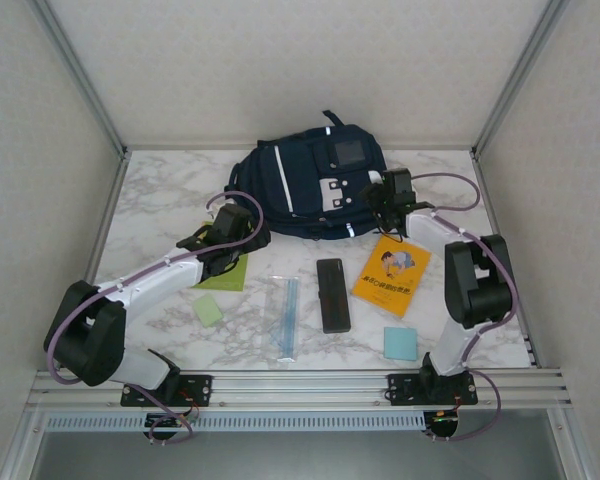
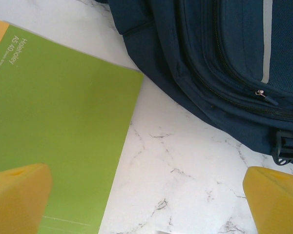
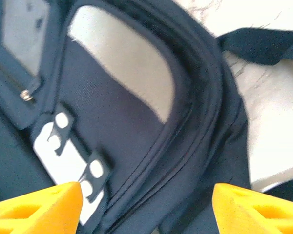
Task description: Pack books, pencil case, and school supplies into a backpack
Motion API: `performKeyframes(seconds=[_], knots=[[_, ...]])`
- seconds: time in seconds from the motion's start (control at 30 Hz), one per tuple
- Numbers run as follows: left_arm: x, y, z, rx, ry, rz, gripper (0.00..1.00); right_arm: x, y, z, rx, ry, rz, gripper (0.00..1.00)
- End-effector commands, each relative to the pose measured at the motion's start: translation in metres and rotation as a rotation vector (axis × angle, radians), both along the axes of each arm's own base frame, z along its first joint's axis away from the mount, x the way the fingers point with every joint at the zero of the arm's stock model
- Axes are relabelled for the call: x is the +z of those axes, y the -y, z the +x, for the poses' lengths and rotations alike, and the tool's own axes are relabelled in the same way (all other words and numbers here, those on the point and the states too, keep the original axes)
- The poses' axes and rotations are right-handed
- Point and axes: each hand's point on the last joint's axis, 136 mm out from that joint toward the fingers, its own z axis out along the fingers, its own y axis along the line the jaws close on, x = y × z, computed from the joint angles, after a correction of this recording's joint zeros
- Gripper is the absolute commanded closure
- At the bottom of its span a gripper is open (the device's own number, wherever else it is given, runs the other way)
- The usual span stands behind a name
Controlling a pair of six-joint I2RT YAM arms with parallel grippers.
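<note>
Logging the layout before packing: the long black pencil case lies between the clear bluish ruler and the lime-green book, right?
Not quite. In the top external view the long black pencil case lies between the clear bluish plastic ruler and the orange-yellow illustrated book.

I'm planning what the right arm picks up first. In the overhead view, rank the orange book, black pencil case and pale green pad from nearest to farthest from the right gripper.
1. The orange book, right side, just on the near side of the right gripper.
2. The black pencil case, middle of the table.
3. The pale green pad, far over on the left.
</note>
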Motion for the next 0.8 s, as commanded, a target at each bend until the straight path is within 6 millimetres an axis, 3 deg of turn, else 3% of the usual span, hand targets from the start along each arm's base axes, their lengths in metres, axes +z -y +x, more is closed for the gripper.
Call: performKeyframes(seconds=[0.0, 0.13, 0.2, 0.3, 0.33, 0.37, 0.43, 0.63, 0.77], knots=[[-0.009, -0.002, -0.008, 0.007, -0.029, 0.019, 0.0, -0.014, 0.015, 0.016, -0.016, -0.035, -0.087, 0.29], [-0.01, -0.003, -0.009, 0.007, -0.033, 0.019, 0.0, -0.036, 0.015, 0.038, -0.001, -0.079, -0.103, 0.35], [-0.01, -0.003, -0.01, 0.005, -0.032, 0.019, 0.0, -0.046, 0.01, 0.045, 0.024, -0.094, -0.097, 0.45], [-0.008, -0.003, -0.011, 0.006, -0.03, 0.019, 0.0, -0.056, -0.001, 0.052, 0.064, -0.103, -0.055, 0.77], [-0.007, -0.003, -0.012, 0.004, -0.028, 0.017, 0.0, -0.055, -0.006, 0.054, 0.085, -0.092, -0.031, 0.94], [-0.006, -0.003, -0.012, 0.0, -0.026, 0.014, 0.0, -0.049, -0.01, 0.056, 0.104, -0.069, -0.007, 1.0], [-0.001, 0.001, -0.013, -0.016, -0.02, -0.001, 0.0, -0.026, -0.018, 0.059, 0.136, -0.014, 0.023, 1.0], [0.021, 0.029, -0.013, -0.125, -0.004, -0.082, 0.01, 0.083, -0.038, 0.058, 0.248, 0.192, 0.109, 1.0], [0.032, 0.052, -0.015, -0.204, -0.009, -0.123, 0.03, 0.12, -0.045, 0.052, 0.293, 0.235, 0.143, 1.0]])
